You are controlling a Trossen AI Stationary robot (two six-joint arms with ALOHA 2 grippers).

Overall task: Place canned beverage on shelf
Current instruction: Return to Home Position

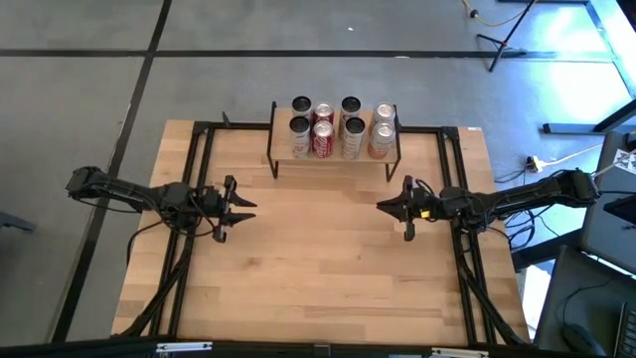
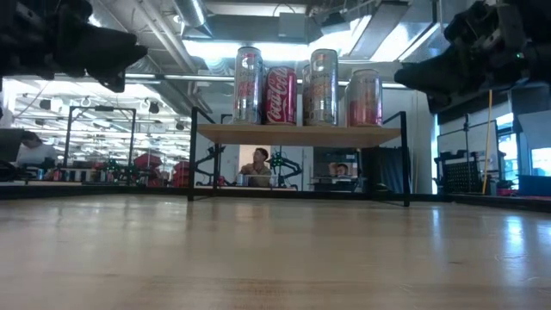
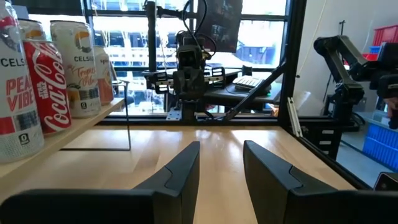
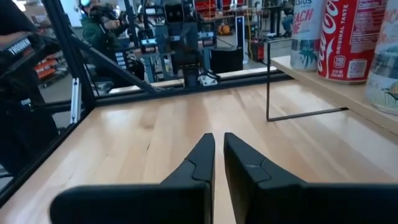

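Note:
The shelf (image 1: pixel 336 159), a small light-wood board on thin black legs, stands at the table's far middle. Several cans stand upright on it in two rows, among them a red Coca-Cola can (image 1: pixel 323 139) and pale Celsius cans (image 1: pixel 382 140). They also show in the low view (image 2: pixel 280 95). My left gripper (image 1: pixel 241 210) hovers open and empty above the table, left of and nearer than the shelf. My right gripper (image 1: pixel 383 207) hovers shut and empty to the right, its fingers pointing toward the left arm. No can is on the bare tabletop.
A black metal frame (image 1: pixel 199 179) runs along the table's left, right and far sides. The bare wooden tabletop (image 1: pixel 318 268) stretches between the arms and toward the near edge. People sit in the room beyond the table (image 2: pixel 258 164).

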